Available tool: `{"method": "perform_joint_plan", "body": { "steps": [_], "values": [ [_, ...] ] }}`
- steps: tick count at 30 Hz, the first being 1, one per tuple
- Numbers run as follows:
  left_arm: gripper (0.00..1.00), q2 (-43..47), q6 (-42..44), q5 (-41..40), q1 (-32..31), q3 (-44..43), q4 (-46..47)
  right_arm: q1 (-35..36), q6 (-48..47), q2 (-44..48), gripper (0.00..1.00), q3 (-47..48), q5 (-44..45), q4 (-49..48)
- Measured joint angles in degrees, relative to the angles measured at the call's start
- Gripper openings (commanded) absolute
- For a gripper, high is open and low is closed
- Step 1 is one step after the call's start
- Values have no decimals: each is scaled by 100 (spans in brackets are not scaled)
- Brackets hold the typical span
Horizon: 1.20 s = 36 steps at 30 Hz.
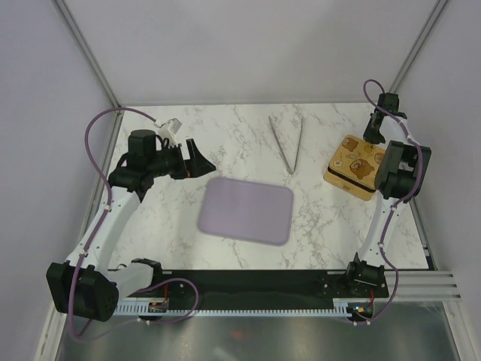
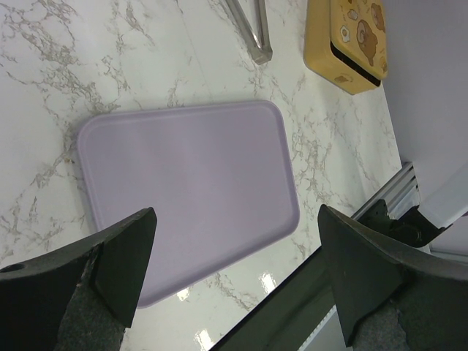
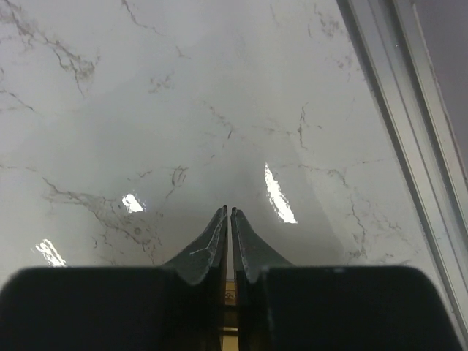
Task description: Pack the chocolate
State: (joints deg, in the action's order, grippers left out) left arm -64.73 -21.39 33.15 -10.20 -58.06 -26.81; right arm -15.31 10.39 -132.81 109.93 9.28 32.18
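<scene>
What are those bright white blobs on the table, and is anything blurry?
Right wrist view: the blobs are lamp glare on the glossy white marble table, with a soft grey shadow ahead of the dark right gripper. Left wrist view: smaller glare spots near the table's edge. Top view: even light, no glare; the flat lilac rectangular tray has slightly soft edges.

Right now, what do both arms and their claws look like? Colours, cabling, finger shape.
Both arms match: white links between black joint housings on the left arm and right arm, each with a purple cable looping alongside. The left claw has broad black wedge fingers with rough grey inner faces; the right claw has dark fingers tapering to thin tips. No markings readable.
</scene>
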Motion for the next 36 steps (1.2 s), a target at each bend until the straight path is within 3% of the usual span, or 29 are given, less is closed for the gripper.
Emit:
{"method": "perform_joint_plan", "body": {
  "steps": [15, 36],
  "values": [
    [100, 0, 0, 15, 2, 0, 33, 22, -37, 636, 9, -627, -210, -11],
    [100, 2, 0, 20, 13, 33, 39, 107, 63, 730, 9, -1005, 72, -76]
  ]
}}
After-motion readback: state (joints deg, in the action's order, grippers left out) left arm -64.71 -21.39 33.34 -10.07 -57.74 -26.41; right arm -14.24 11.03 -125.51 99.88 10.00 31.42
